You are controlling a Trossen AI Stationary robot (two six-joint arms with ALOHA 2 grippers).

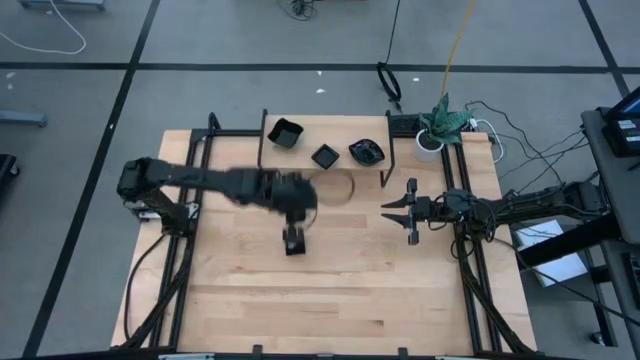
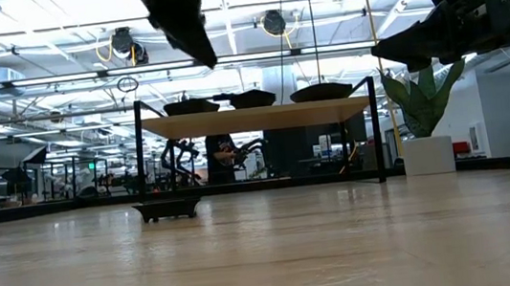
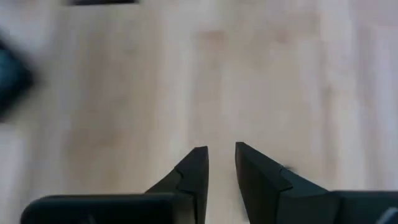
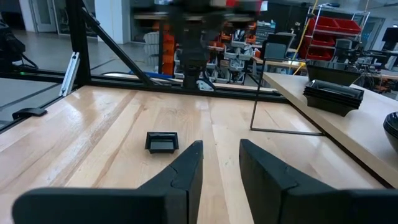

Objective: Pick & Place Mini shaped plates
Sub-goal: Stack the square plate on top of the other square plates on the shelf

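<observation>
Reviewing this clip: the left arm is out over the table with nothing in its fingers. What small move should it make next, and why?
Probably shift the left gripper over the small square plate lying alone on the table, then lower. Its fingers are slightly apart with only bare wood between them, and in the right wrist view it hangs above and beyond that plate, not over it.

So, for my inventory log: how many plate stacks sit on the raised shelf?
3: large squares leftmost, small squares in the middle, roundish ones rightmost. How many plates each stack holds is hidden.
</observation>
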